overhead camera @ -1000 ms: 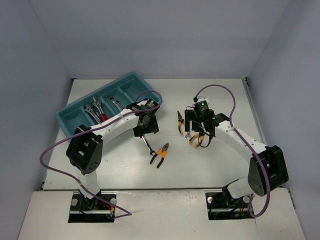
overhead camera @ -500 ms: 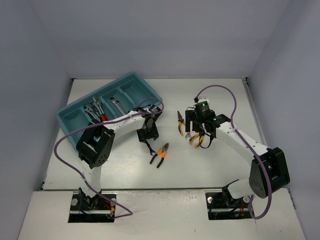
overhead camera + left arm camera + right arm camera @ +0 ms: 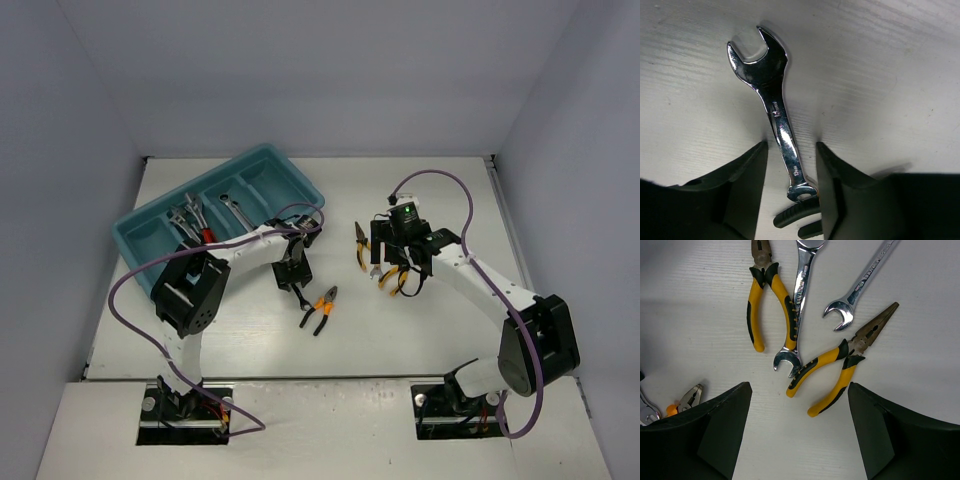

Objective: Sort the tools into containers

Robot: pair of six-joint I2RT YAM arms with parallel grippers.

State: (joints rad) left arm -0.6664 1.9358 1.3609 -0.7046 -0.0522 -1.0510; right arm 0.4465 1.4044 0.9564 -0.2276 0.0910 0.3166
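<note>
**One wrench bracketed by the left fingers, four tools waiting under the right**

From above, the left gripper [image 3: 293, 280] is down at the table [image 3: 440, 170] over a silver combination wrench [image 3: 298, 294], with orange-handled pliers [image 3: 321, 310] just beside it on the near side. The teal tray [image 3: 140, 235] lies up and to the left. It is much closer to this arm than to the other, and already holds several wrenches [image 3: 190, 217] in its second compartment from the left and one in the third. The right gripper [image 3: 398, 265] hovers over a loose cluster of tools, well apart from the tray.

In the left wrist view, the left gripper [image 3: 791, 150] is parted, one finger on each side of the combination wrench [image 3: 782, 130]. There are narrow gaps on both sides and nothing is clamped yet. The wrench's long axis runs straight out between the fingers, across the closing line. Its ring end is nearest the palm and its open jaw lies beyond the tips, so closing should catch the shank. A size stamp on the shank is too small to read.

In the right wrist view, the right gripper [image 3: 800, 385] is spread wide and holds nothing. Below it lie yellow-handled needle-nose pliers [image 3: 765, 295], a wrench [image 3: 797, 305] touching them, a second wrench [image 3: 860, 287] and another pair of needle-nose pliers [image 3: 845, 362]. The stamps on the wrench shanks are illegible.
</note>
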